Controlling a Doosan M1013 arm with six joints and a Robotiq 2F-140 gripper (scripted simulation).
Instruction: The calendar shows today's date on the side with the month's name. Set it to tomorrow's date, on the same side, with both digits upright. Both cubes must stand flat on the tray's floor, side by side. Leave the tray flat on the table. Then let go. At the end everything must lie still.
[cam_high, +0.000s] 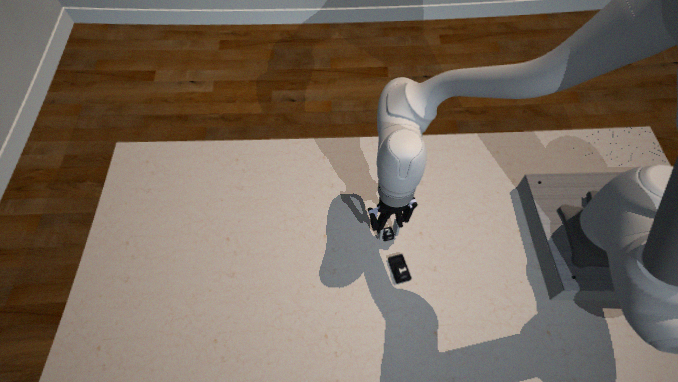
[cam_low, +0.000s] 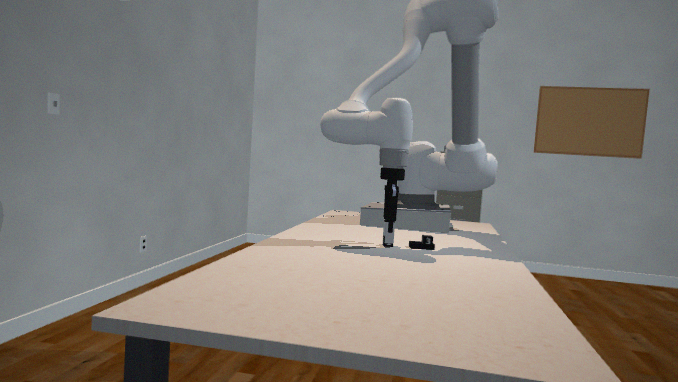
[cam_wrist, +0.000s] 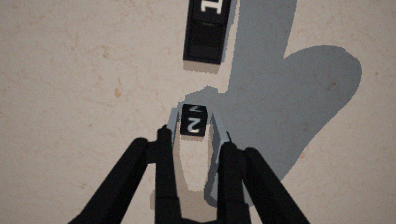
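A small black cube (cam_high: 387, 233) (cam_wrist: 194, 121) with a white 2 on top stands on the table, outside the tray. My gripper (cam_high: 391, 225) (cam_wrist: 194, 120) points straight down over it, with one finger on each side. The fingers are partly open, and a gap shows on both sides of the cube. In the exterior view the fingertips (cam_low: 388, 241) reach down to the table top and hide the cube. The black tray (cam_high: 399, 268) lies flat a short way off, toward the table's front. It holds the other cube, which shows a white 1 (cam_wrist: 212, 6).
The arm's grey mounting block (cam_high: 547, 235) stands at the table's right side, with the robot base on it. The tray also shows in the exterior view (cam_low: 422, 243), to the right of the gripper. The arm casts wide shadows around the tray.
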